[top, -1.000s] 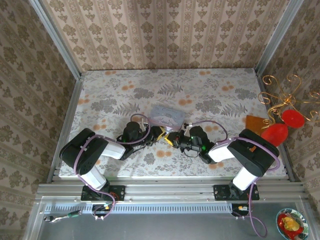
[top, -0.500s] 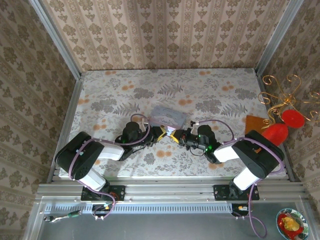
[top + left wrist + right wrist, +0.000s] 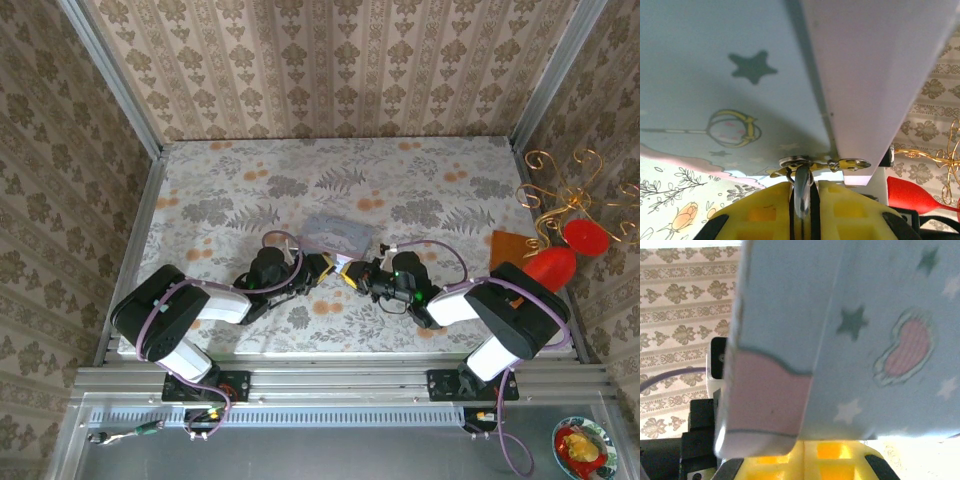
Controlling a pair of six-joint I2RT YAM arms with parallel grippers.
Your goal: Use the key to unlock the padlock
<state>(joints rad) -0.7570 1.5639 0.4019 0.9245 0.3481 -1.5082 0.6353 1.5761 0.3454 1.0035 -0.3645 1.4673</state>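
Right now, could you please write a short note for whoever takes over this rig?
The left gripper is shut on the padlock, close against the tin.
The right gripper is shut at the tin's near side; whether it holds anything is hidden.
Small metal rings sit at the tin's seam above the padlock.
Done: padlock apparently gripped.
Left: insert the key, turn it, open the padlock.
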